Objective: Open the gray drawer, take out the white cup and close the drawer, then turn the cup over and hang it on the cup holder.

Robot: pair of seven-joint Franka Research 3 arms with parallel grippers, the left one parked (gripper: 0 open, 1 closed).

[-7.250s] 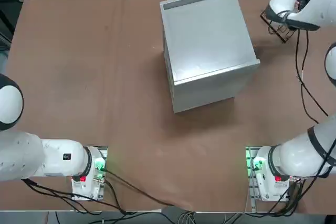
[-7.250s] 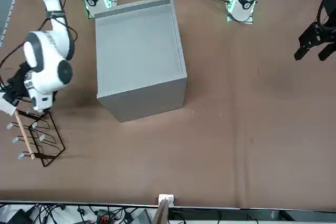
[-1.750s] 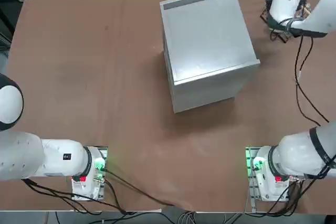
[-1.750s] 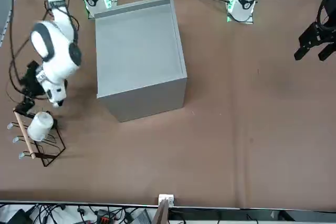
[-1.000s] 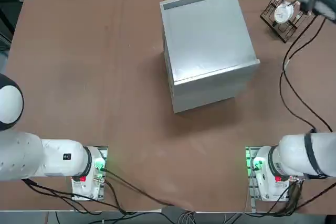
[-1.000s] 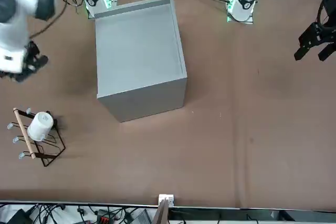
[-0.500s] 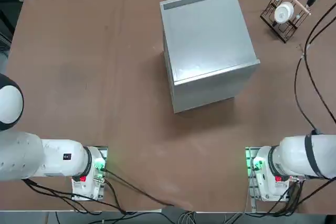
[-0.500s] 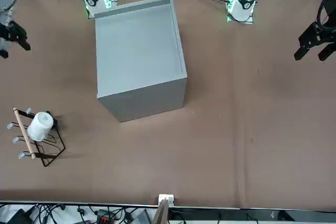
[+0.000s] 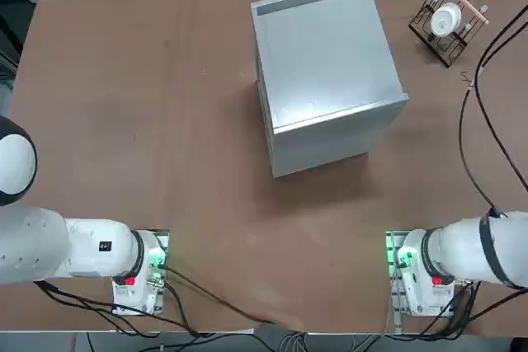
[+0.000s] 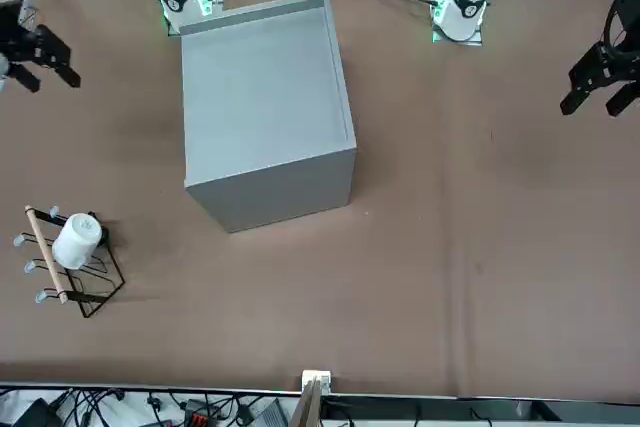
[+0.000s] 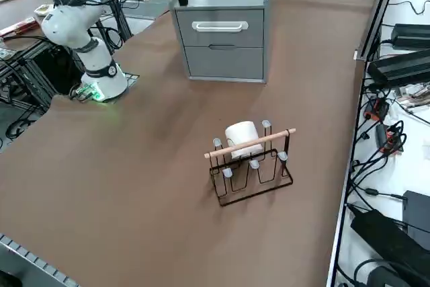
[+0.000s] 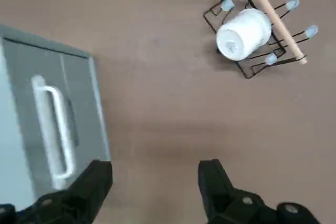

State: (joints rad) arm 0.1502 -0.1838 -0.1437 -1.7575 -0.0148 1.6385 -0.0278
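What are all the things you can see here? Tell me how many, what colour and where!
cabinet: one, gray, middle of the table, both drawers shut
cup: one, white, hanging on the holder
holder: one, dark wire with a wooden bar, near a table corner
table: one, brown, under everything
cables: several, black, beside the table
right gripper: one, black, open, empty, high above the table, away from the holder

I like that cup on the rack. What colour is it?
White; the cup on the rack shows best from the right side.
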